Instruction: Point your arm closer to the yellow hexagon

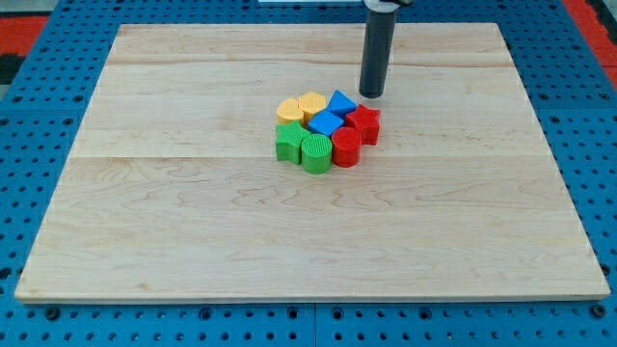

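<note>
My tip (372, 94) perhaps just beyond red star

Red cylinder (346, 148) touching green block (316, 152); wooden board (193, 241).

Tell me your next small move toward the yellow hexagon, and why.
Probably slide my tip toward the view's left, along the cluster's top edge. It stands just above the red star, while the yellow hexagon sits at the cluster's upper left, beyond the yellow heart-like block.
</note>
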Motion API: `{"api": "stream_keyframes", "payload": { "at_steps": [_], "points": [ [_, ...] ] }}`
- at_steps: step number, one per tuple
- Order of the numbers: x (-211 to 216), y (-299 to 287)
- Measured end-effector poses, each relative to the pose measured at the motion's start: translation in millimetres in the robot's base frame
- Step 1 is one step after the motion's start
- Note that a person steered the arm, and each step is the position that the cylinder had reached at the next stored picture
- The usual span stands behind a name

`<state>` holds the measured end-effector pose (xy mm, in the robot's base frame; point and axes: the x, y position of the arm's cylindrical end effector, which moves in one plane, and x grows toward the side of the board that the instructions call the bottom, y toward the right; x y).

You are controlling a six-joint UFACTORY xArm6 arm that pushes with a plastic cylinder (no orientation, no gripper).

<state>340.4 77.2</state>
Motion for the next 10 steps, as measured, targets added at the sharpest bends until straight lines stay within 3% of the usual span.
{"api": "stream_keyframes", "payload": {
  "at_steps": [2, 3, 5, 6, 10],
  "points": [
    [7, 0],
    [-28, -3],
    [-31, -56],
    [-31, -56],
    [10, -67]
  ]
}}
